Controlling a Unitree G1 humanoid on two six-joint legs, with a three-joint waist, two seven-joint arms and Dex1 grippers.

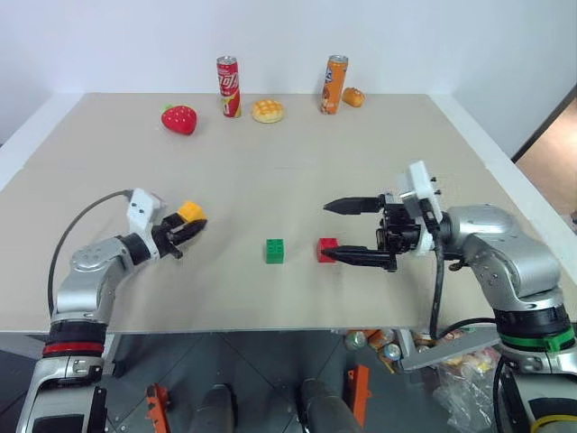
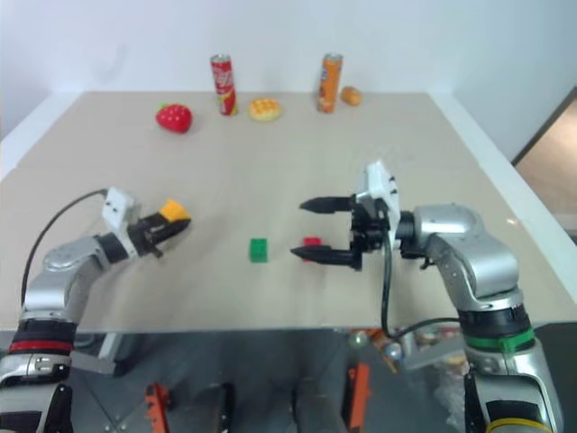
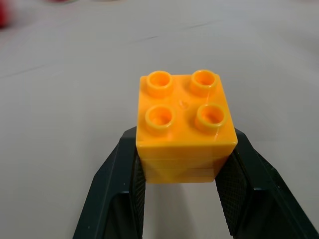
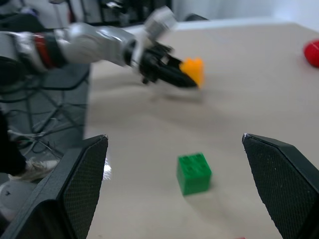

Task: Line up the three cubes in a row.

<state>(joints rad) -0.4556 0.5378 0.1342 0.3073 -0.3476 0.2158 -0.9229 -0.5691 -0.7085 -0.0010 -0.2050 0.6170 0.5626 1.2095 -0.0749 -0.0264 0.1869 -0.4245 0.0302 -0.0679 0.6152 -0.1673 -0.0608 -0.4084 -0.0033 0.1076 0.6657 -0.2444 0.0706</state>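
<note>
The green cube [image 1: 275, 251] and the red cube [image 1: 326, 249] are being left side by side on the table [image 1: 270, 162] near its front edge, a small gap between them, studs up. The right gripper [image 1: 347, 232] is being held level well above the table, fingers spread wide apart, nothing between them; the lower finger [image 1: 365, 258] is clear of the red cube, not touching it. The yellow-orange cube [image 3: 184, 124] is being gripped by the left gripper [image 1: 187, 227], its fingers [image 3: 117, 194] clamped on the cube's two sides, studs up, lifted clear of the table, well to the left of the green cube. Farther back, a red strawberry toy [image 1: 179, 119], a red can [image 1: 228, 87], a yellow bun toy [image 1: 267, 111] and an orange can [image 1: 334, 85] are being left standing along the far edge, with a small orange thing [image 1: 353, 96] just beside the orange can.
</note>
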